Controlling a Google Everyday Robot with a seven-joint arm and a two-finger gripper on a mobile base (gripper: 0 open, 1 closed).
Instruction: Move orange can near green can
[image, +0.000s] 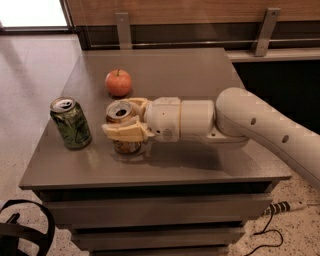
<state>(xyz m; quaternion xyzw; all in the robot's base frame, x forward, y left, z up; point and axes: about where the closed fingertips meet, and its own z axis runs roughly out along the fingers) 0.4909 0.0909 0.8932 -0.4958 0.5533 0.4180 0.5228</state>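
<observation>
The orange can (121, 146), orange-brown with a silver top, stands upright on the grey table (200, 75) between the cream fingers of my gripper (125, 120). The gripper is shut on the can, one finger in front of it and one behind. The green can (71, 123), green with dark leafy markings, stands upright near the table's left edge, a short gap to the left of the orange can. My white arm reaches in from the right.
A red-orange apple (118, 82) sits behind the two cans. A dark bench with metal brackets (264, 30) runs behind the table. A black object (22, 232) and a power strip (285, 206) lie on the speckled floor.
</observation>
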